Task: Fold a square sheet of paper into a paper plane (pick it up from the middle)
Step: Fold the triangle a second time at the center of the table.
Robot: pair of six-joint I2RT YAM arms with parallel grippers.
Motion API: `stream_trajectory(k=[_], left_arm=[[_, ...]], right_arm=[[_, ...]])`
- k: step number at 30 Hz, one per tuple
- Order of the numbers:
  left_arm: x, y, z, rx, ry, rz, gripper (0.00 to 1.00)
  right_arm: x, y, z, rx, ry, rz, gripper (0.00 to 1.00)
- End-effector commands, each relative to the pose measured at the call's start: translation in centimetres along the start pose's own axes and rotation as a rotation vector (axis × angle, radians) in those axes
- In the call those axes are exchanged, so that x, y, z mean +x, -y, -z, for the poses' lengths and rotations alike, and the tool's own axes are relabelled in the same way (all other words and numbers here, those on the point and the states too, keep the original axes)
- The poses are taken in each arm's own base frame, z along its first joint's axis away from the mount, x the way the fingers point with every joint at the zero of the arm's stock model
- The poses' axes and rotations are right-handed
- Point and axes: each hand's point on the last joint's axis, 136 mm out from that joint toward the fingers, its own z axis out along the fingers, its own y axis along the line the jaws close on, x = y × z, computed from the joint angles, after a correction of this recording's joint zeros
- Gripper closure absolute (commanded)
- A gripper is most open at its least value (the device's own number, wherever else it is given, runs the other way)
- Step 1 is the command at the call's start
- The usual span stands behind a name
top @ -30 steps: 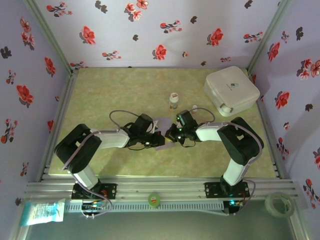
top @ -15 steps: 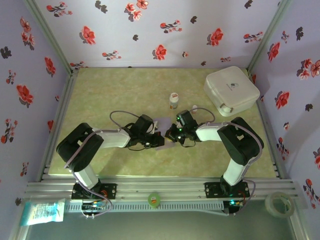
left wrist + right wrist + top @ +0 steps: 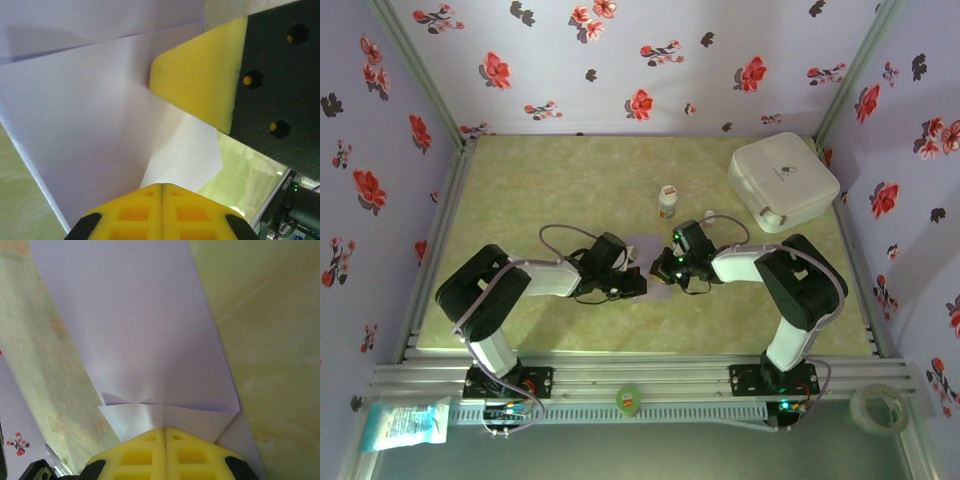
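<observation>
paper | plain lilac | white box | mark too small to read

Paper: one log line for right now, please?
left gripper: shut on paper | right gripper: shut on paper | paper: creased, mid-table | white box: back right

Creased, partly folded pale lilac paper on table

the square sheet of paper lies mid-table; the label on the small bottle beyond it is unreadable.
</observation>
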Motion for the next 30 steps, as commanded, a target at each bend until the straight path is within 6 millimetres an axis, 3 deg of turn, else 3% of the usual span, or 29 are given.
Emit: stream_trajectory(k=[1, 15, 25, 30], left_arm=[[0.8, -0.8, -0.3, -0.016, -0.01, 0.006, 0.94], [2.4, -1.8, -0.4, -0.037, -0.034, 0.023, 0.94], [4.1, -3.4, 0.9, -0.067, -0.02, 0.069, 0.93], [4.0, -2.3, 2.2, -0.017, 0.021, 0.078, 0.94]], right_arm=[[0.3, 3.5, -0.2, 0.135, 0.008, -0.036, 1.0], [0.4, 3.9, -0.2, 0.147, 0.009, -0.036, 1.0], [0.4, 4.1, -0.1, 0.153, 0.011, -0.034, 1.0], [0.5, 4.0, -0.1, 0.15, 0.01, -0.034, 1.0]])
